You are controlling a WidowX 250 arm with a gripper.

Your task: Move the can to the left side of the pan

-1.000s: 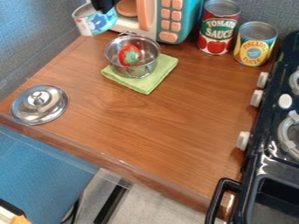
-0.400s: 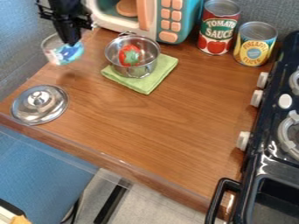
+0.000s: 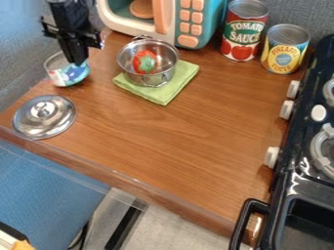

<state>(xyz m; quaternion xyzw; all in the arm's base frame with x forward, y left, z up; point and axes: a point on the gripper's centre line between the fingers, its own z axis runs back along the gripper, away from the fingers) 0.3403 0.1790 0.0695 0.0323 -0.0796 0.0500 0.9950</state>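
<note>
The black gripper (image 3: 78, 59) hangs down at the upper left, shut on the wall of a small white and blue can (image 3: 69, 76). The can is upright to the left of the pan, at or just above the wooden counter. The metal pan (image 3: 163, 78) holds a red tomato (image 3: 143, 62) with a green top and stands on a folded green cloth (image 3: 164, 95).
A metal lid (image 3: 44, 117) lies close below the can at the left edge. Behind are a toy microwave (image 3: 189, 22), a tomato sauce can (image 3: 243, 30) and a pineapple can (image 3: 285, 49). The stove (image 3: 313, 166) borders the counter (image 3: 173, 141) on the right.
From the top edge, the gripper and the can have come left and down to the pan's left side. Since the middle frame the can is lower.
</note>
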